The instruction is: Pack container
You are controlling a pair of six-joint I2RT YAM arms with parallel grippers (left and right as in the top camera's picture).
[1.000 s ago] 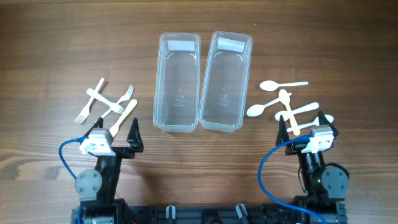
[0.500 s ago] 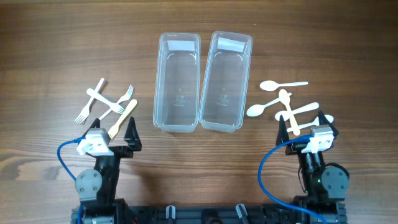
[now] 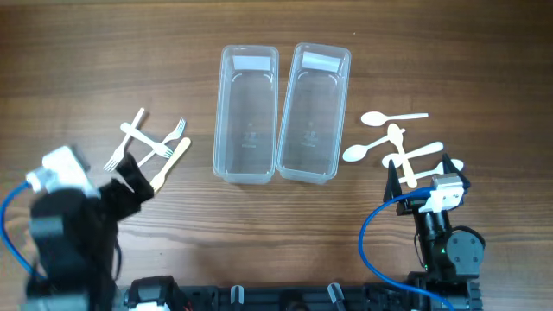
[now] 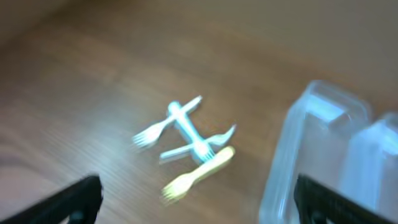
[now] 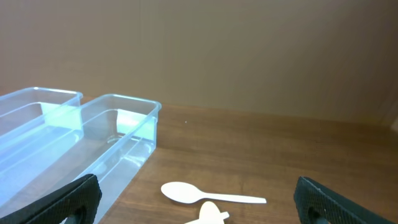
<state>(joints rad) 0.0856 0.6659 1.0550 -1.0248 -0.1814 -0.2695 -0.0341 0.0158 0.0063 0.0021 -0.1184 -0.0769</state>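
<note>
Plainly, nothing is packed yet: the left container (image 3: 246, 121) and the right container (image 3: 313, 117) stand empty, side by side, at the far middle of the table (image 3: 104, 52). Four forks (image 3: 149, 145) lie in a loose crossed heap on the left and a handful of spoons (image 3: 399, 147) on the right. All of it looks light, thin and stiff (disposable cutlery, by the look of it), so weight should be no trouble. The trouble is that each piece lies flat on the wood and may skid or flip when pinched, and a crossed one may drag its neighbour. The cream fork (image 3: 170, 162) sits at the near right edge of the heap and seems the easiest to take, across the narrow middle of its handle. The left gripper (image 4: 198, 199) is spread wide with nothing in it, and though its wrist view is blurred, the forks show just beyond its fingertips, on the far side. The right gripper (image 5: 200, 204) is likewise wide open and empty, at the near right, with the nearest spoons just ahead of it and the containers off to its far left.
</note>
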